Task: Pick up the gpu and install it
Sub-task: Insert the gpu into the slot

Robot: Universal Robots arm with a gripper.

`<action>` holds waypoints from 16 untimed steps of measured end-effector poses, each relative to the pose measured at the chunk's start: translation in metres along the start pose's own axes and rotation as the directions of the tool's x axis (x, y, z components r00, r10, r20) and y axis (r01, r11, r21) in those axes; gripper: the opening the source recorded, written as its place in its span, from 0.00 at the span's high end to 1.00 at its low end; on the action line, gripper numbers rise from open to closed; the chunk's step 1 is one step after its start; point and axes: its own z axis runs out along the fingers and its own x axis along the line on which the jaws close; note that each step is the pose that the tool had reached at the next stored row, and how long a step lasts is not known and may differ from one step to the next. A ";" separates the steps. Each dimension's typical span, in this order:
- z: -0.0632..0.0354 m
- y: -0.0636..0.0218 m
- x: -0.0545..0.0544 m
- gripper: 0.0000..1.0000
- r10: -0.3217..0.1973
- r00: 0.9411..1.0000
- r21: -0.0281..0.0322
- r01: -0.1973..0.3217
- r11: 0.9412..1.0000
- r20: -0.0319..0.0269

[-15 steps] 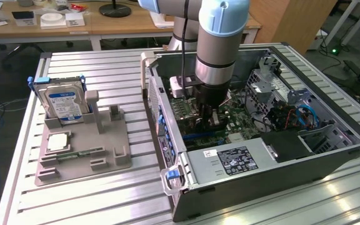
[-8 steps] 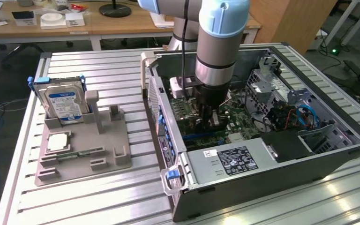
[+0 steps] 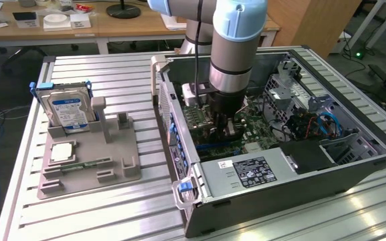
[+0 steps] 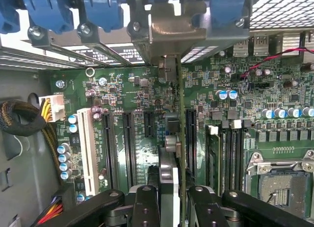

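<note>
Four dark slots (image 4: 130,148) flank the pincer-held (image 4: 172,197) gpu (image 4: 181,114).

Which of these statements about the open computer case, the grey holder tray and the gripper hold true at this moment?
1. The gripper is shut on the thin dark-green gpu card, edge-on above the green motherboard. True.
2. The silver hard drive with the blue label lies inside the black computer case. False: it stands in the grey holder tray outside.
3. The arm reaches down into the case. True.
4. The case is closed. False: its side is open.
</note>
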 end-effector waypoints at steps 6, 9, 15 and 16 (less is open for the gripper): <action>0.0011 0.0002 0.000 0.72 0.000 1.000 0.000 0.000 1.000 0.000; 0.0020 0.0004 0.000 0.72 0.000 1.000 0.000 0.000 1.000 0.000; 0.0042 0.0005 0.000 0.72 0.000 1.000 0.000 0.000 1.000 0.000; 0.0043 0.0006 0.000 0.72 0.000 1.000 0.000 0.000 1.000 0.000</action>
